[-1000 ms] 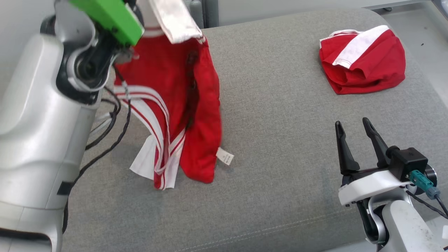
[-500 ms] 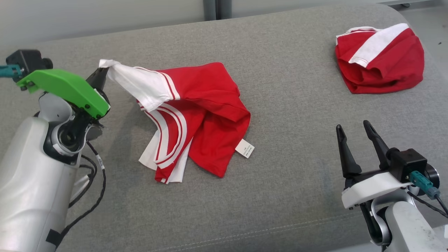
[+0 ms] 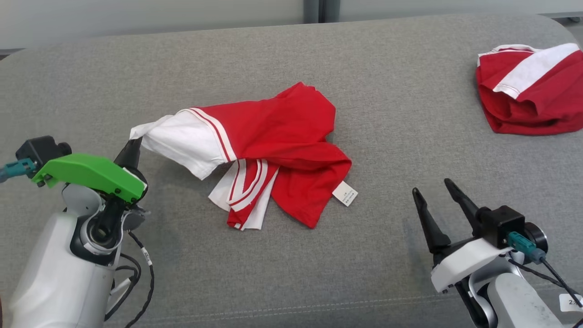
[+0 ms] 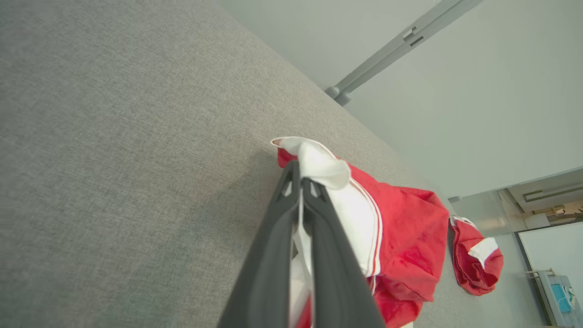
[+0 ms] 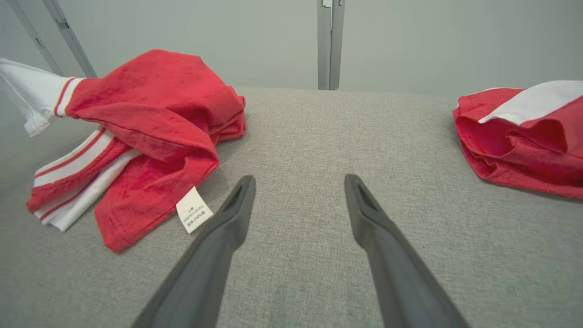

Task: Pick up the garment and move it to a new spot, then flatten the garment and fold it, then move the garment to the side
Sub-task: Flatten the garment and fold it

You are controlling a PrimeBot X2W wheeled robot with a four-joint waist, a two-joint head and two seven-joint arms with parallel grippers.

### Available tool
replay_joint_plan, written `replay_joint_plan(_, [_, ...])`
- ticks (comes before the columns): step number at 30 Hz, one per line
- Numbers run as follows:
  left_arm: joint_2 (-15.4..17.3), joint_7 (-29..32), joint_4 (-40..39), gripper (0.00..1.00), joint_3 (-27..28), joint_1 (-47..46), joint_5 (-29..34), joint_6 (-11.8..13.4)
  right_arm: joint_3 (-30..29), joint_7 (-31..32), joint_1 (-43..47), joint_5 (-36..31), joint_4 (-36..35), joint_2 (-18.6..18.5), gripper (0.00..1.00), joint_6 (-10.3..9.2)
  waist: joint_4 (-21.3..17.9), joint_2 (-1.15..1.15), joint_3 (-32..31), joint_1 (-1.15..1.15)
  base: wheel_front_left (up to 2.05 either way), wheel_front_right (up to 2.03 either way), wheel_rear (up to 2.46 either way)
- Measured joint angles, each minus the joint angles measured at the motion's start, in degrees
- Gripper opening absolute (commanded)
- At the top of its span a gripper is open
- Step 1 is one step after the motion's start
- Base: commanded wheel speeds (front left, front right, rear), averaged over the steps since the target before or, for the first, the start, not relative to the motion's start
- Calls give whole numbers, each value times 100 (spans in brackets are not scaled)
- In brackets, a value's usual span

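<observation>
The garment (image 3: 282,132), a red shirt with white sleeves, lies crumpled near the middle of the grey cushion (image 3: 387,255), its white label (image 3: 345,193) showing at the near edge. The left gripper (image 3: 133,146) has its fingers pressed together on the tip of one white sleeve, drawn out toward the robot's left. The right gripper (image 3: 431,186) hovers with fingers spread and empty, well apart from the garment, and a second red and white garment (image 3: 533,100) sits bunched at the far right.

Grey fabric cushion (image 3: 387,273), pale wall (image 5: 182,36), grey post (image 5: 329,45) behind.
</observation>
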Motion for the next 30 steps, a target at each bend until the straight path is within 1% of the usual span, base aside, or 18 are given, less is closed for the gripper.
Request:
replay_joint_plan(4, [-93, -149, -105, 0, 65, 233, -63, -31, 185, 49, 2, 38, 176, 30, 100, 98, 148, 0, -21, 0, 0, 0, 0])
replay_joint_plan(6, [-210, -183, -170, 0, 60, 382, -178, -58, 276, 103, 2, 38, 230, 45, 100, 104, 218, 0, -41, 0, 0, 0, 0])
replay_joint_plan(8, [-315, -213, -220, 0, -7, 517, -230, -98, 348, 156, 3, 49, 279, 69, 100, 155, 289, 0, -57, 0, 0, 0, 0])
replay_joint_plan(11, [-372, -285, -291, 0, -43, 656, -230, -111, 486, 220, 3, 58, 336, 97, 100, 178, 391, 0, -72, 0, 0, 0, 0])
replay_joint_plan(15, [-294, -485, -324, 0, 100, 727, -203, -111, 670, 350, -3, 58, 413, 131, 100, 219, 498, 0, -55, 0, 0, 0, 0])
replay_joint_plan(17, [-256, -528, -335, 0, 218, 743, -227, -111, 740, 423, -5, 105, 463, 185, 100, 253, 531, 0, -30, 0, 0, 0, 0])
replay_joint_plan(20, [-242, -542, -375, 0, 313, 745, -268, -111, 879, 566, -37, 169, 565, 240, 100, 254, 554, 0, 15, 0, 0, 0, 0])
replay_joint_plan(26, [-115, -552, -504, 0, 511, 745, -359, -111, 1298, 942, -352, 290, 757, 352, 100, 305, 505, 0, 98, 0, 0, 0, 0])
replay_joint_plan(30, [-54, -494, -538, 0, 555, 735, -407, -111, 1410, 1062, -642, 291, 870, 360, 100, 305, 456, 0, 174, 0, 0, 0, 0])
